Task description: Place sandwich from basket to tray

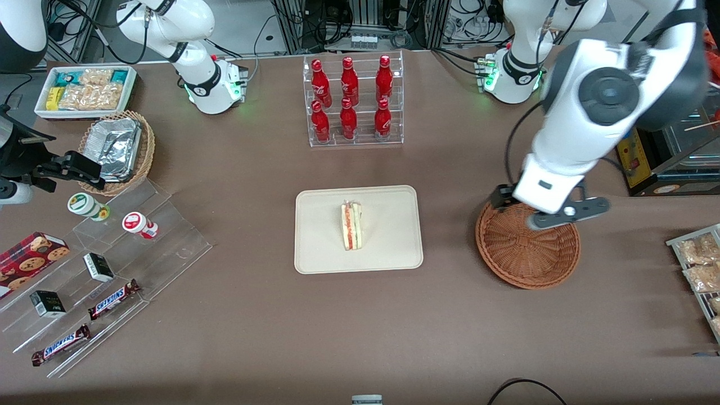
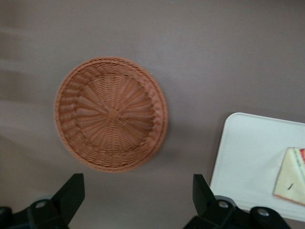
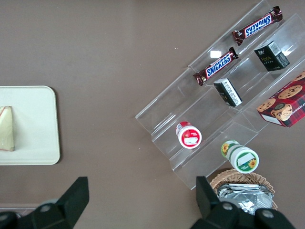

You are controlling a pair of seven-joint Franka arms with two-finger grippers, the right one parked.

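Front view: sandwich (image 1: 352, 226) mid-tray (image 1: 320, 253), clear of rims; open, empty gripper (image 1: 548, 216) above the basket (image 1: 529, 264).

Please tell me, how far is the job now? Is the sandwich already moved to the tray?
It looks done. The sandwich lies on the tray, and the basket holds nothing. Nothing is in hand: the gripper is open and hangs above the basket. Nothing seems left of the move itself; at most the arm may go to rest, judging from this moment.
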